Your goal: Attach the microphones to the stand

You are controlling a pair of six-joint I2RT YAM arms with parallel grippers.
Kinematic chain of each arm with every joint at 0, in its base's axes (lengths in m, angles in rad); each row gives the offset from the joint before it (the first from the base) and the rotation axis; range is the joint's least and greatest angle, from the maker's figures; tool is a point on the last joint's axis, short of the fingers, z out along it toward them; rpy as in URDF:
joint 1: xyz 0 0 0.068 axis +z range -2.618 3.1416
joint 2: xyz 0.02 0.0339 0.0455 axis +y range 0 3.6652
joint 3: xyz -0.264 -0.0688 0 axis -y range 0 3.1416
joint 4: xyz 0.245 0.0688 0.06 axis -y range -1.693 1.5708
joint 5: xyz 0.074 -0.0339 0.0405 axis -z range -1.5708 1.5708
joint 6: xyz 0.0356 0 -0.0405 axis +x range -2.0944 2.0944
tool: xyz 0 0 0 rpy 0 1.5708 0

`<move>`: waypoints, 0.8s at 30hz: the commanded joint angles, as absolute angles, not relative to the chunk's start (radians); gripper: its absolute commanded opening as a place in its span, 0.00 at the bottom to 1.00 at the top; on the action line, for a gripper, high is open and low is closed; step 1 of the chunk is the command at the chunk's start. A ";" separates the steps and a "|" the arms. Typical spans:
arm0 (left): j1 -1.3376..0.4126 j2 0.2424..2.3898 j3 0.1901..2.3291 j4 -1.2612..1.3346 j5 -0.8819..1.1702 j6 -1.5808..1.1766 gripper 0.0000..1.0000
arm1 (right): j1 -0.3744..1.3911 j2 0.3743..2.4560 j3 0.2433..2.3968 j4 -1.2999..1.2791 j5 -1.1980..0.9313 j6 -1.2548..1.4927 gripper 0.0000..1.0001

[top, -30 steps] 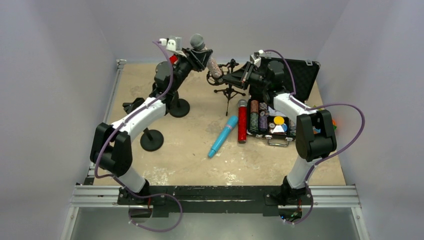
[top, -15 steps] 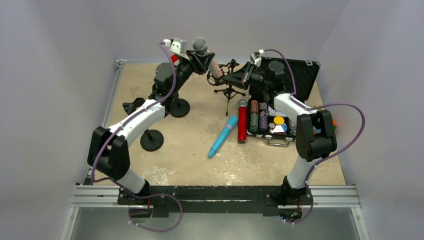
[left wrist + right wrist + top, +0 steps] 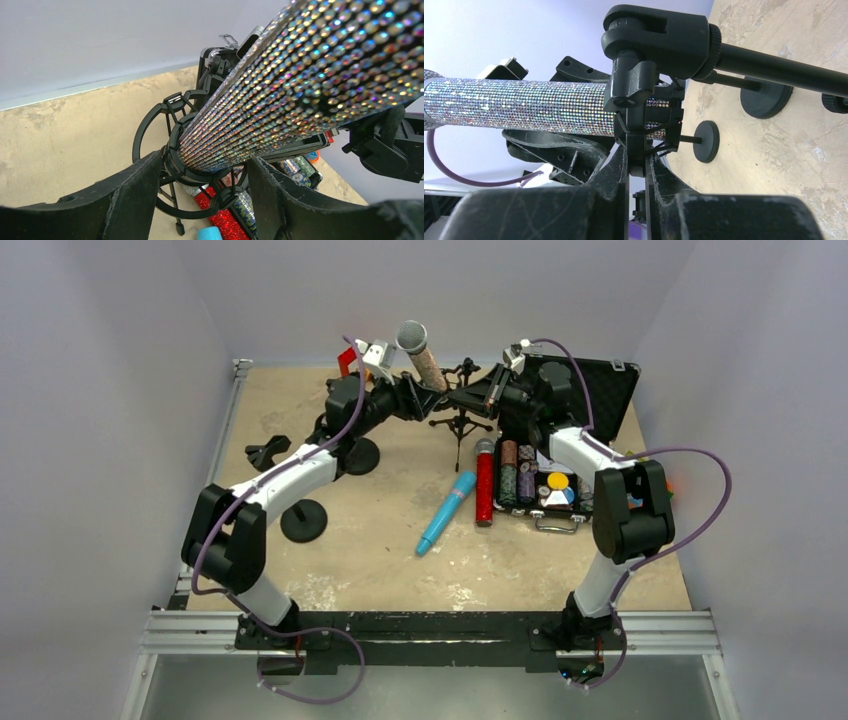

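My left gripper (image 3: pixel 408 395) is opening around the silver-glitter microphone (image 3: pixel 428 362), whose grey mesh head (image 3: pixel 412 337) points up and back. In the left wrist view the microphone's body (image 3: pixel 280 85) runs between my fingers (image 3: pixel 135 195), and its tail end sits in the ring of the stand's shock mount (image 3: pixel 172 150). My right gripper (image 3: pixel 487 395) is shut on the mount's bracket (image 3: pixel 636 145) of the small tripod stand (image 3: pixel 458 422). The light blue microphone (image 3: pixel 447 511) and the red-glitter microphone (image 3: pixel 485 485) lie on the table in front of the stand.
An open black case (image 3: pixel 600 390) of poker chips (image 3: pixel 520 480) sits at the right, against the red microphone. Two round-based stands (image 3: pixel 304 520) (image 3: pixel 358 455) stand at the left, with a small black clip (image 3: pixel 265 452) beyond them. Walls close in on three sides.
My left arm has dropped, with the silver microphone's tail now at the shock mount. The right arm has not moved.
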State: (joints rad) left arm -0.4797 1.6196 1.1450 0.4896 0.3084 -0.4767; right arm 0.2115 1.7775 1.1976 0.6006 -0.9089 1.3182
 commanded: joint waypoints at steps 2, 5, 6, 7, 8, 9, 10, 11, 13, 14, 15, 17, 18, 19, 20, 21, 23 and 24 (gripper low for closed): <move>-0.464 1.621 1.090 0.407 0.354 -0.518 0.69 | 0.195 1.743 1.190 0.606 -0.905 1.375 0.05; -0.460 1.590 1.075 0.437 0.360 -0.511 0.70 | 0.193 1.744 1.192 0.609 -0.907 1.380 0.05; -0.460 1.581 1.071 0.445 0.365 -0.505 0.71 | 0.193 1.745 1.193 0.610 -0.908 1.381 0.05; -0.459 1.568 1.067 0.454 0.368 -0.499 0.72 | 0.193 1.746 1.193 0.610 -0.908 1.383 0.05; -0.459 1.559 1.065 0.460 0.373 -0.492 0.73 | 0.193 1.746 1.195 0.612 -0.908 1.384 0.05; -0.458 1.549 1.063 0.466 0.379 -0.483 0.73 | 0.192 1.746 1.196 0.613 -0.909 1.384 0.05; -0.457 1.540 1.060 0.471 0.383 -0.474 0.74 | 0.193 1.747 1.196 0.614 -0.910 1.385 0.06; -0.457 1.531 1.058 0.476 0.390 -0.464 0.75 | 0.193 1.746 1.196 0.614 -0.910 1.386 0.06; -0.457 1.515 1.049 0.496 0.396 -0.437 0.77 | 0.192 1.746 1.197 0.615 -0.911 1.387 0.06; -0.457 1.505 1.039 0.514 0.397 -0.422 0.78 | 0.192 1.746 1.197 0.615 -0.911 1.387 0.06; -0.457 1.497 1.027 0.537 0.397 -0.405 0.79 | 0.193 1.746 1.198 0.616 -0.911 1.387 0.06; -0.457 1.480 0.997 0.598 0.397 -0.360 0.79 | 0.193 1.744 1.197 0.618 -0.911 1.388 0.06; -0.457 1.468 0.983 0.637 0.398 -0.335 0.80 | 0.193 1.745 1.197 0.619 -0.911 1.388 0.06; -0.457 1.460 0.969 0.672 0.401 -0.306 0.84 | 0.193 1.746 1.197 0.621 -0.911 1.389 0.06; -0.457 1.453 0.957 0.707 0.406 -0.273 0.87 | 0.193 1.746 1.197 0.623 -0.913 1.390 0.06; -0.457 1.449 0.942 0.749 0.408 -0.244 0.91 | 0.193 1.746 1.196 0.628 -0.913 1.392 0.06; -0.456 1.437 0.916 0.826 0.393 -0.186 0.99 | 0.193 1.747 1.199 0.628 -0.914 1.394 0.06; -0.455 1.433 0.909 0.854 0.396 -0.161 0.99 | 0.193 1.748 1.200 0.628 -0.914 1.394 0.06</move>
State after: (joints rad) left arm -0.4595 1.4948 0.9386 0.6254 0.3817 -0.3168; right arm 0.2039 1.7775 1.1973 0.6144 -0.9119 1.3472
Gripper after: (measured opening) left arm 0.969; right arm 0.106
